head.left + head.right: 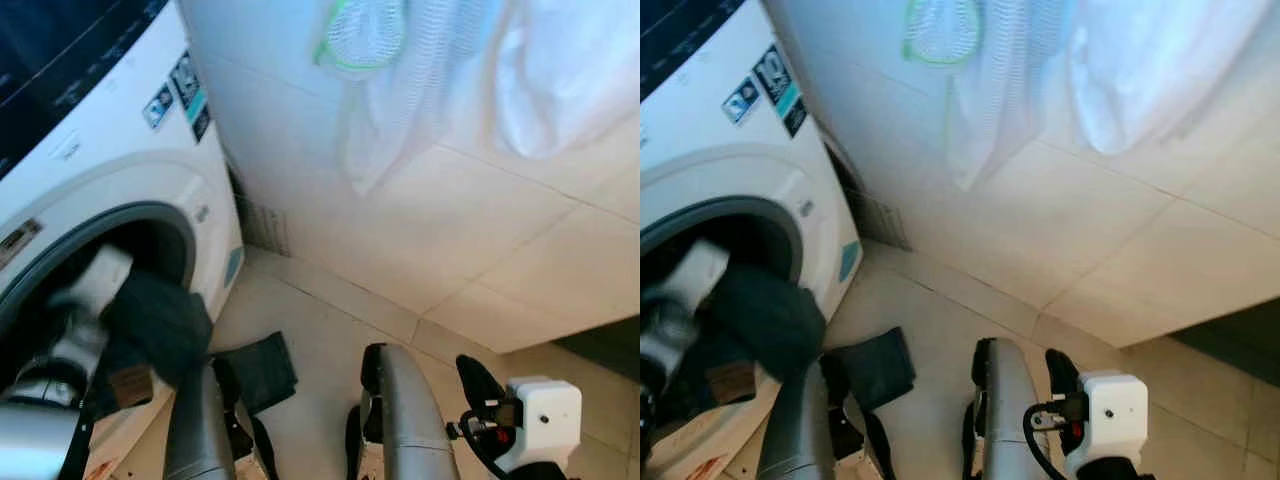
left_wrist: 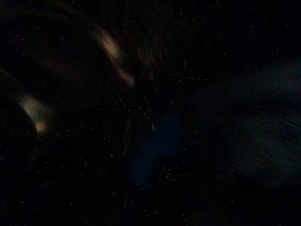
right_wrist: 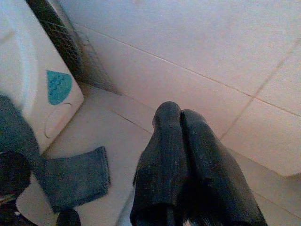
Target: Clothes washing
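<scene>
A white front-loading washing machine (image 1: pixel 120 130) stands at the left with its round drum opening (image 1: pixel 150 240) uncovered. A dark garment (image 1: pixel 160 325) spills out of the opening, and one end (image 1: pixel 262 370) hangs down toward the floor; the same end (image 3: pixel 75 176) shows in the right wrist view. My left arm (image 1: pixel 85 310) reaches into the drum beside the garment, and its wrist view is nearly black. My right gripper (image 3: pixel 181 113) is held low at the right, away from the machine, shut with nothing between its fingers (image 1: pixel 478 380).
A white mesh laundry bag (image 1: pixel 365 40) with a green rim and a white cloth (image 1: pixel 560 70) hang on the tiled wall above. A vent grille (image 1: pixel 262 225) sits in the gap behind the machine. Pale floor tiles (image 1: pixel 320 330) lie in front.
</scene>
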Available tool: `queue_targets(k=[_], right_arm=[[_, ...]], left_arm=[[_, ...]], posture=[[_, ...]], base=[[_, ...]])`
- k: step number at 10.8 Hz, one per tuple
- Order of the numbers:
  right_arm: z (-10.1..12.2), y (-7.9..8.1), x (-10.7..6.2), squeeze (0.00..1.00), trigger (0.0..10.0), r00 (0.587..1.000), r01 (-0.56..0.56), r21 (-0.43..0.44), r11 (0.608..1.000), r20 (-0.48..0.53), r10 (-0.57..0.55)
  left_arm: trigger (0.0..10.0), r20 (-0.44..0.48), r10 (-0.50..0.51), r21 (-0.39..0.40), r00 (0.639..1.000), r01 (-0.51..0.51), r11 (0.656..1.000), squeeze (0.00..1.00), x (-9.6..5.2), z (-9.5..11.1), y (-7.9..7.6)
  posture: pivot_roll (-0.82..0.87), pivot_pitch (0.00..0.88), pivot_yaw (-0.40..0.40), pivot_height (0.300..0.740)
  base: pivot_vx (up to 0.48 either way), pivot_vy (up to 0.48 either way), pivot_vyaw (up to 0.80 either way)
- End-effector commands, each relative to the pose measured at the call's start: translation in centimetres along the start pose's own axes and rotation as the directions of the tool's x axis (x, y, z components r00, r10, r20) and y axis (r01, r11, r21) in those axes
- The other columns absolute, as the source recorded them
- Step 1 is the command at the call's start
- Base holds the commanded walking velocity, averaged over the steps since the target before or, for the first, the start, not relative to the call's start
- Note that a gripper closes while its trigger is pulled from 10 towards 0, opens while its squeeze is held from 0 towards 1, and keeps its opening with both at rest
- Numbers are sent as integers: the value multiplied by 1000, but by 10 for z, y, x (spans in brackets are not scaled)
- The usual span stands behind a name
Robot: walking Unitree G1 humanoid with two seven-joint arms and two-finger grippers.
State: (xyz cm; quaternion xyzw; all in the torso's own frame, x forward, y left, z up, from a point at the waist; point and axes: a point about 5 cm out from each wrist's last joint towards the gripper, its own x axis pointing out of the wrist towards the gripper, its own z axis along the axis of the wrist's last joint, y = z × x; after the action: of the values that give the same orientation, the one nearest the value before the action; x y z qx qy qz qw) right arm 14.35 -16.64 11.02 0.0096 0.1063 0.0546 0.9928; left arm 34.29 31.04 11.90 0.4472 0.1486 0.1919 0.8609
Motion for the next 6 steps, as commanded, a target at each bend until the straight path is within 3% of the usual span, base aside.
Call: queue_targets(k=[1, 3, 6], right_arm=[[-2, -2, -4, 0, 10000, 1000, 5, 2, 1000, -22, -5], [-2, -1, -3, 0, 10000, 1000, 1, 4, 1000, -22, -1], [-2, -1, -2, 0, 10000, 1000, -10, 10, 1000, -27, 10]], left_arm=[[10000, 30, -5, -23, 1000, 6, 1000, 0, 0, 5, -2], [10000, 52, -11, -31, 999, 13, 999, 0, -5, 8, -11], [10000, -3, -82, -18, 997, 82, 996, 0, -8, -1, -15]], posture=[[-98, 316, -53, 544], [-93, 316, -54, 544], [-93, 318, -53, 544]], base=[[0, 0, 0], [0, 0, 0], [0, 0, 0]])
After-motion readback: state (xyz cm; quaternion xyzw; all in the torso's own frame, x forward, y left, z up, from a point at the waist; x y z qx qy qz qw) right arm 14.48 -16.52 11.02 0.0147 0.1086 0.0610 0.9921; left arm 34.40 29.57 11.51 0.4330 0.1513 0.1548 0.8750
